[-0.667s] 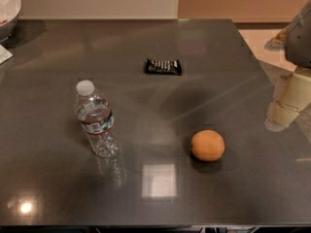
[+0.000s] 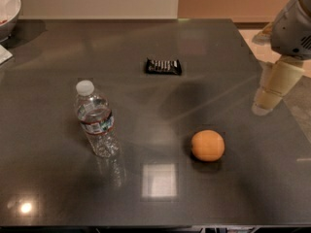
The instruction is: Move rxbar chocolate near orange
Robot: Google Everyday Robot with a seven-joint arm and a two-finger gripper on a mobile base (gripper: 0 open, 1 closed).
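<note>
Camera view: the rxbar chocolate (image 2: 164, 66) lies flat on the dark desk (image 2: 58, 188), back-centre, well apart from the orange (image 2: 207, 145), which sits nearer the front & to the right. A clear water bottle (image 2: 96, 120) w/ a white cap stands upright left of centre, and a white bowl (image 2: 7, 6) shows at the top-left corner. The claw (image 2: 266, 98) hangs by the desk's right edge, up & right of the orange, holding nothing; it's wide apart.
</note>
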